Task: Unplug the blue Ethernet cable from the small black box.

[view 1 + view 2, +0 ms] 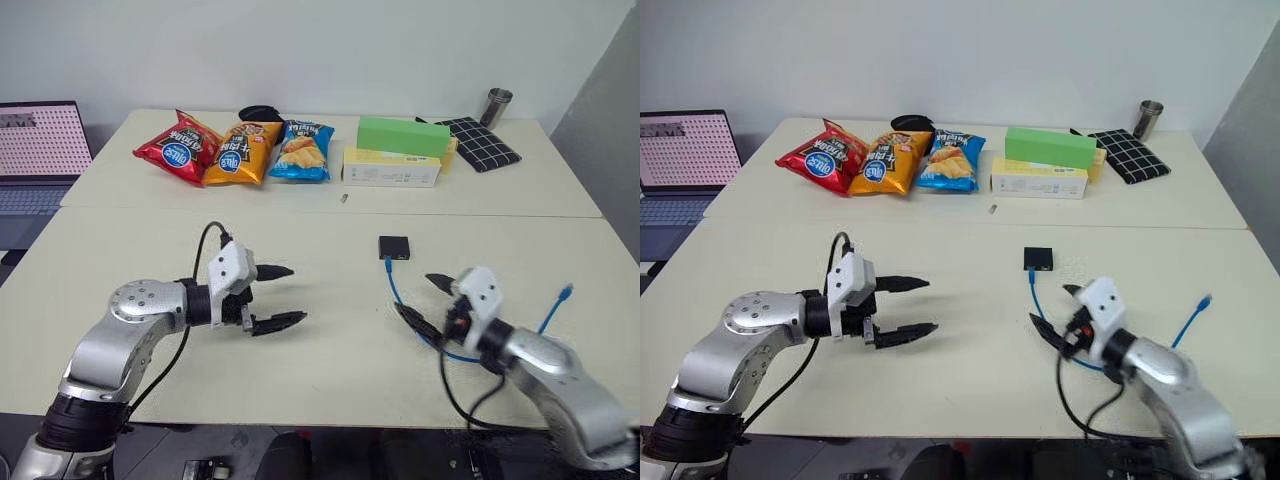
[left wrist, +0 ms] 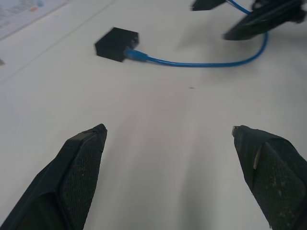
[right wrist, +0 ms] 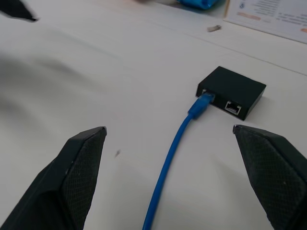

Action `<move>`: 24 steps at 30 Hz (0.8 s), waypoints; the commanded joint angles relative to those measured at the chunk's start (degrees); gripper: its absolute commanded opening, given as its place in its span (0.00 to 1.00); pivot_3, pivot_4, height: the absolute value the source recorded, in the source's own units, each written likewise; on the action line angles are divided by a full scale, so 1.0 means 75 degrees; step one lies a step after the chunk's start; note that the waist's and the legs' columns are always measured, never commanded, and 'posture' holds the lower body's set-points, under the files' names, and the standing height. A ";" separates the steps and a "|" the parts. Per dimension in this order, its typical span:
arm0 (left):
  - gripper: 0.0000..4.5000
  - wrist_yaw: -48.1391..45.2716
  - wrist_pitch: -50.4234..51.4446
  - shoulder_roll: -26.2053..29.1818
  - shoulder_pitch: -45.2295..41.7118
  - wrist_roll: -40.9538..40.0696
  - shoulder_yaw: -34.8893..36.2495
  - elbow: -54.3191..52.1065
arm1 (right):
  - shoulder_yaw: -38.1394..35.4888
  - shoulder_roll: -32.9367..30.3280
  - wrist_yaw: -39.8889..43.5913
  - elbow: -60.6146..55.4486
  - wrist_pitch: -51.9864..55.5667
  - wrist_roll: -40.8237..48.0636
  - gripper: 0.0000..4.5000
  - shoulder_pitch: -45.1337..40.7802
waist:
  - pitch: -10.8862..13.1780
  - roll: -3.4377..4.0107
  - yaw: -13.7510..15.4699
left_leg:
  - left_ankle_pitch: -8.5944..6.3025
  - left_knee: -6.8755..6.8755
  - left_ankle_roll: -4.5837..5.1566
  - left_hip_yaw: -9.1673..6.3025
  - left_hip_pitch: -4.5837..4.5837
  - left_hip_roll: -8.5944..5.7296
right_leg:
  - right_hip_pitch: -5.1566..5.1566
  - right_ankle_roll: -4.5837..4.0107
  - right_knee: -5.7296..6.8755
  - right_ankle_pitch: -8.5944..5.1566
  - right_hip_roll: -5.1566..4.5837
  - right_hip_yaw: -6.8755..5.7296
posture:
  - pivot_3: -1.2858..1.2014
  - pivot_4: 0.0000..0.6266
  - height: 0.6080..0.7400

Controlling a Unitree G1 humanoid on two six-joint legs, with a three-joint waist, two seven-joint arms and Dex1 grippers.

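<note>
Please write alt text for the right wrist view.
A thin blue Ethernet cable is plugged into a small flat matte black box on a white table; a second port beside it is free. The open right gripper faces it.

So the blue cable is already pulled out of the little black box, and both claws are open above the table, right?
Not quite: the blue cable is still plugged into the little black box, as the right wrist view shows. Both claws, left and right, are open.

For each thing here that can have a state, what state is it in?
Thin blue Ethernet cable: one end plugged into the box, other end free on the table.
Small flat black box: flat on the table, second port empty.
Left gripper: open, holding nothing.
Right gripper: open, holding nothing.
Laptop: open, screen lit.
</note>
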 commanded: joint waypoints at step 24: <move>1.00 -0.0142 -0.0472 -0.0387 -0.0404 0.0027 -0.0048 0.0490 | 0.0358 0.2336 -0.2483 0.2683 -0.0456 -0.2114 0.15 -0.1581 | -0.0001 0.0000 -0.0006 | 0.0000 0.0000 -0.0001 0.0003 -0.0006 0.0000 | -0.0015 0.0000 0.0011 0.0000 -0.0002 0.0001 | 0.52 0.24 1.00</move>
